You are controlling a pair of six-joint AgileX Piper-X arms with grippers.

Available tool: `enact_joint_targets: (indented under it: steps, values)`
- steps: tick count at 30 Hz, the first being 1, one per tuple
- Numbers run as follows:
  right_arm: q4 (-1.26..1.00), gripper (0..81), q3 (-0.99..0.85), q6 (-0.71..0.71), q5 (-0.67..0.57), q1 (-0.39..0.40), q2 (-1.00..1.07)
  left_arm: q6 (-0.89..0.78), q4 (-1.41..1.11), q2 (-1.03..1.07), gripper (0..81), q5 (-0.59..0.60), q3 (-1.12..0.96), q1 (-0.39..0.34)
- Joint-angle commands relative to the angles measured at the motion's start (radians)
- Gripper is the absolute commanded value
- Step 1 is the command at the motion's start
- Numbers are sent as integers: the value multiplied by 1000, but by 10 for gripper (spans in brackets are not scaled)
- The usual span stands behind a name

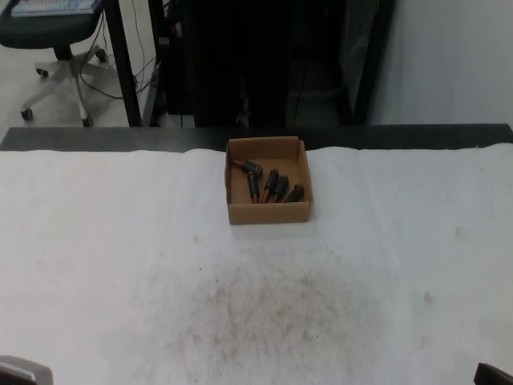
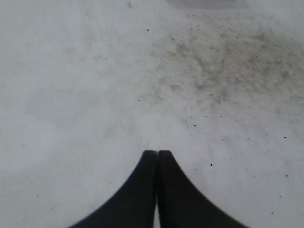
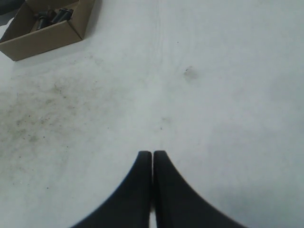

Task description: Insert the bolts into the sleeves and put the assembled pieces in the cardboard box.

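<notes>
Two black claws are hanging low over the bench, and neither is carrying anything. The left claw (image 2: 157,153) is holding its tapered black fingers pressed together, tip against tip, with nothing between them. The right claw (image 3: 152,153) is doing the same.

Directly beneath and just ahead of each claw, the white padded sheet covering the bench (image 2: 71,104) is lying flat. Farther ahead of the left claw, toward the right arm's side, a grey-brown stained patch (image 2: 223,61) is speckling the sheet. The same patch is spreading ahead of the right claw, toward the left arm's side.

Well beyond that patch, far ahead of both claws and roughly between their lines, the small open brown cardboard box (image 1: 268,213) is sitting on the sheet, well apart from either arm. From the right claw it is lying far ahead, toward the left arm's side (image 3: 42,40). Inside it, about five dark, orange-banded assembled pieces (image 1: 271,186) are lying side by side on the box floor, some leaning against one another.

Every bolt and sleeve in sight is resting in that box, so the inserting and the boxing are looking finished, with apparently nothing waiting to be picked up. Whether each bolt is seated fully in its sleeve is too small to tell.
</notes>
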Motion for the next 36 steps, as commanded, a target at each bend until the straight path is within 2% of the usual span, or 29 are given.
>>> enact_joint_targets:
  steps: [1,7,36]
  values:
    - [-5,8,-10,-9,1,-2,-6,0,5,-5,2,6,-10,13]
    - [-5,8,-10,-9,1,-2,-6,-8,13,-5,2,21,-10,51]
    - [-5,8,-10,-9,1,-2,-6,-8,13,-5,2,21,-10,51]
